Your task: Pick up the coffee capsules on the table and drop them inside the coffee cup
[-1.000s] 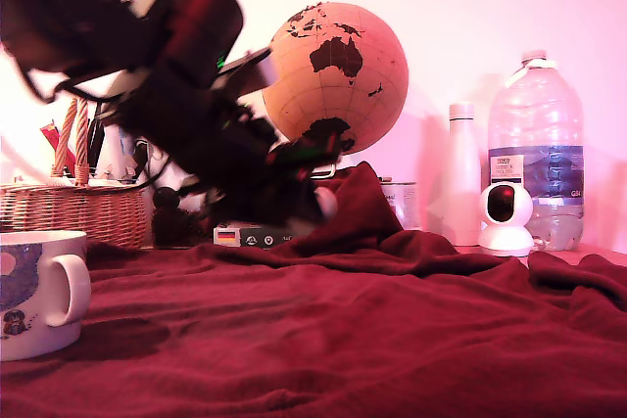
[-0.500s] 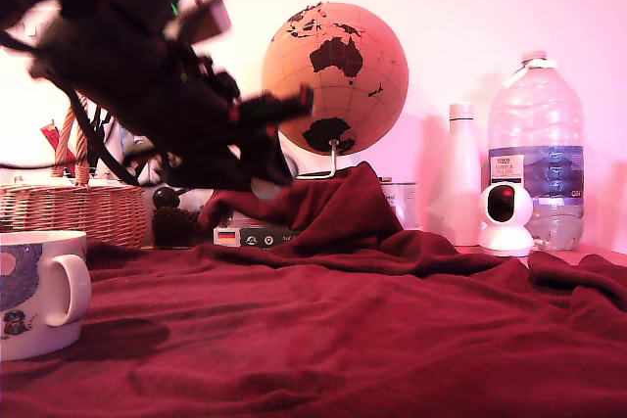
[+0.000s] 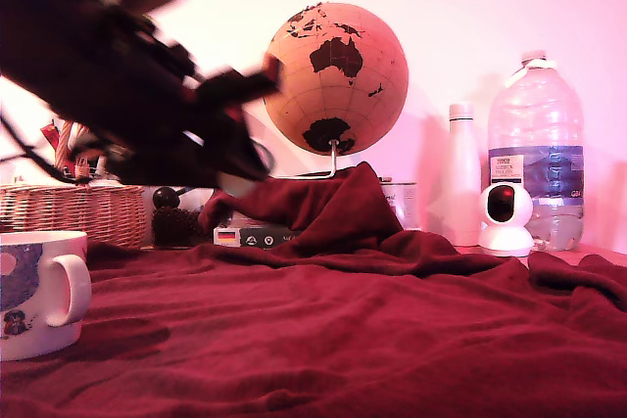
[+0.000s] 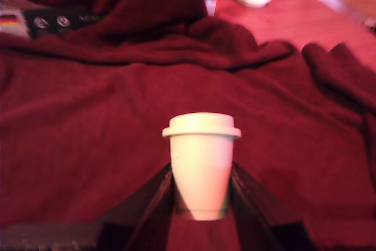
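- My exterior camera sits low, near counter (image 3: 392, 340) level, looking across the red cloth toward the back wall, globe (image 3: 335, 75) and water bottle (image 3: 536, 144).
- My wrist camera rides just behind my tool (image 4: 201, 195), looking down along it at the cloth, close up.
- Both views share the rumpled cloth, the flagged box (image 3: 250, 235) and the small white camera (image 3: 506, 219).

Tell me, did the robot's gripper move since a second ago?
Yes. The gripper has gone up and toward the exterior view's left, away from the globe and toward the mug, jaws shut on a small white lidded cup.
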